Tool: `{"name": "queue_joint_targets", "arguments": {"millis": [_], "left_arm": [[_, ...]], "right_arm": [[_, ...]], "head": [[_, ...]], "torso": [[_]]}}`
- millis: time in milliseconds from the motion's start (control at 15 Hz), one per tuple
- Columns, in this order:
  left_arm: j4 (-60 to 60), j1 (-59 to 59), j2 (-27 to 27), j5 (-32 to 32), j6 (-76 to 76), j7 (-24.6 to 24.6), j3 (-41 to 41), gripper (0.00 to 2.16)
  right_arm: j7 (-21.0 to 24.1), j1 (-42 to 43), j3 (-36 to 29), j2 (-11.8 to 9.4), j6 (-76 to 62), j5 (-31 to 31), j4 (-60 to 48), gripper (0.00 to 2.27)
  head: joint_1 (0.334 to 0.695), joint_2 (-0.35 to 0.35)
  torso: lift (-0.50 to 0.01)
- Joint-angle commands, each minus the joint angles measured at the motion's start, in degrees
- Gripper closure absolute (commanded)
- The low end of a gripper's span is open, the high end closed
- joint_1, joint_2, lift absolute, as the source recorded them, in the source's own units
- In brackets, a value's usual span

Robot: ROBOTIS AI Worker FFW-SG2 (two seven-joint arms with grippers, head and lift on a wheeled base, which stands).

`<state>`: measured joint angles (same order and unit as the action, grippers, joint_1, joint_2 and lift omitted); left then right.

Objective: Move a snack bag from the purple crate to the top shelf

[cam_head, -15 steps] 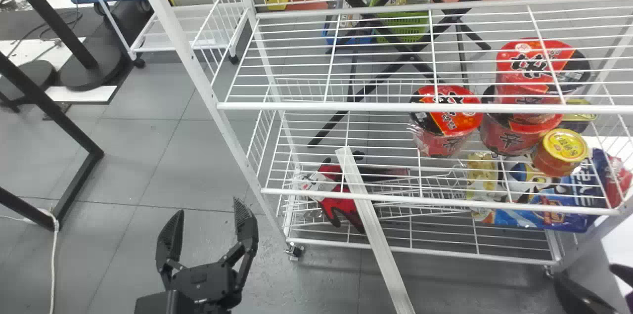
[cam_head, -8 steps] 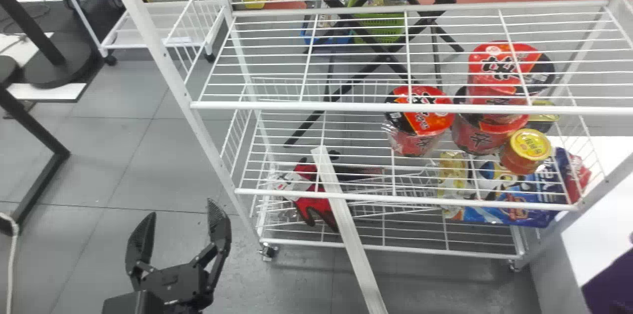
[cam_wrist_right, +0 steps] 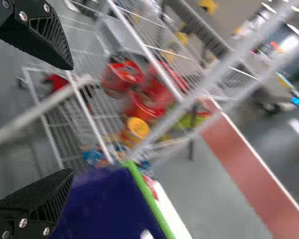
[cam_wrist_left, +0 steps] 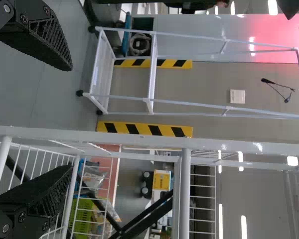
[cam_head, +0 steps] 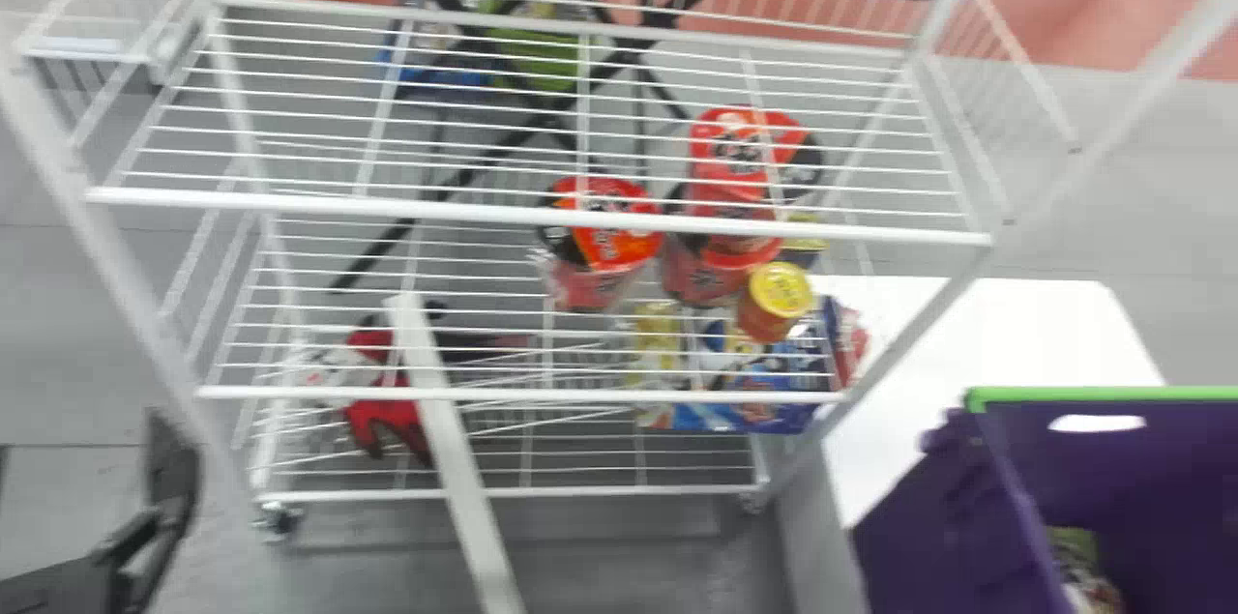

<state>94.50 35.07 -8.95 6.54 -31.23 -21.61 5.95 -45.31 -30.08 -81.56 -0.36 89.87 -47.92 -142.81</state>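
Both your left gripper [cam_wrist_left: 70, 117] and right gripper [cam_wrist_right: 71, 119] gape open, and the snack bag [cam_head: 1081, 564], probably light, slick and crushable, wants a gentle pinch at its edge.

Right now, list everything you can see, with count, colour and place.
Rack: one, white, centre
Cups: at least three, red, middle shelf
Can: one, orange, yellow lid, beside cups
Packs: several, blue, yellow, red, bottom shelf
Glove: one, red, rack's lower left
Plank: one, white, slanting
Basket: one, green, behind rack
Table: one, white, right
Crate: one, purple, green rim, right
Snack bag: at least one, green-white, crate
Left gripper: one, black, left
Right gripper: one, black, right wrist view
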Motion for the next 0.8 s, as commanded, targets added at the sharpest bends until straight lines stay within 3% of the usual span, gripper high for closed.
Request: {"name": "queue_joint_targets", "arguments": {"millis": [0,67,133,400,733], "left_arm": [[-0.3,-0.1,0.0,0.0,0.4,0.0,0.1,0.12],[-0.5,-0.1,0.0,0.0,0.4,0.1,0.1,0.12],[-0.6,-0.1,0.1,0.0,0.3,0.1,0.1,0.12],[-1.0,-0.4,-0.1,0.1,0.3,0.2,0.1,0.12],[-1.7,-0.8,-0.6,0.6,0.1,0.2,0.2,0.12]], "right_arm": [[-0.5,4.2,-5.8,-2.8,0.2,2.0,5.4,0.1],[-3.3,7.1,-7.0,-3.8,0.2,7.8,6.8,0.1],[-3.8,7.5,-7.0,-3.6,0.2,12.1,7.9,0.1],[-2.9,6.3,-1.9,-3.8,0.2,25.6,16.7,0.1],[6.6,3.2,7.0,-4.0,0.2,32.1,29.6,0.1]], "head": [[0.695,-0.305],[0.695,-0.35],[0.695,-0.35],[0.695,-0.35],[0.695,-0.35]], "torso": [[-0.45],[-0.45],[-0.45],[-0.45],[-0.45]]}}
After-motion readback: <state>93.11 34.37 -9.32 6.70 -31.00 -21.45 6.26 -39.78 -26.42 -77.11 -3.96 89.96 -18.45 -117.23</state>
